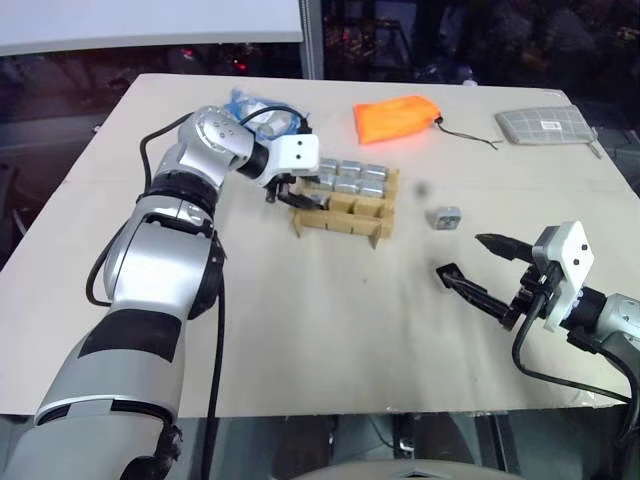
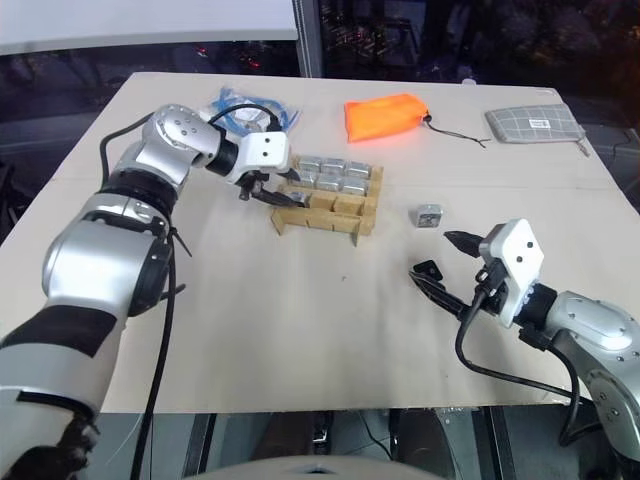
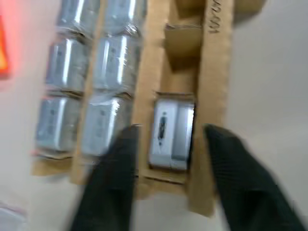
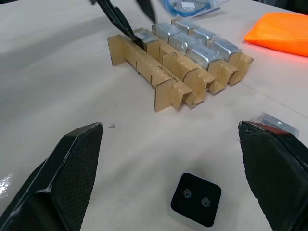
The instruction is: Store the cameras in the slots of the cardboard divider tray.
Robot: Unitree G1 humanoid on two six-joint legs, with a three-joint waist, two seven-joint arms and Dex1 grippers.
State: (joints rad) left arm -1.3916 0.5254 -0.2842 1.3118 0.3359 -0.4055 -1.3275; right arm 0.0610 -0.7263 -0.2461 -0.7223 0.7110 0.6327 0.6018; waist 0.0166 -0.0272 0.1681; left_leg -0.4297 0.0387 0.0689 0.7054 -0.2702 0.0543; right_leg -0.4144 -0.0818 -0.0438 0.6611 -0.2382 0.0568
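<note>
Spanning the view, pale beige bench (image 1: 300, 340) carries low tan cardboard divider tray (image 1: 345, 222), far slots filled with silver-grey cube cameras (image 1: 350, 176). Left end effector (image 3: 168, 144) fingers apart, straddling camera seated in near-row end slot. Right end effector (image 1: 475, 258) spread wide, empty. Loose camera (image 1: 445, 217) lies right of tray.

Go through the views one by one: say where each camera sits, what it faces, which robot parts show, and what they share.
Head stereo pair: looks down over the table; both arms, left gripper at the cardboard divider tray, right gripper open.
Left wrist: faces down into the tray; its own fingers straddle a slotted camera.
Right wrist: looks across the table at the tray; own fingers.
Shared: the tray.
</note>
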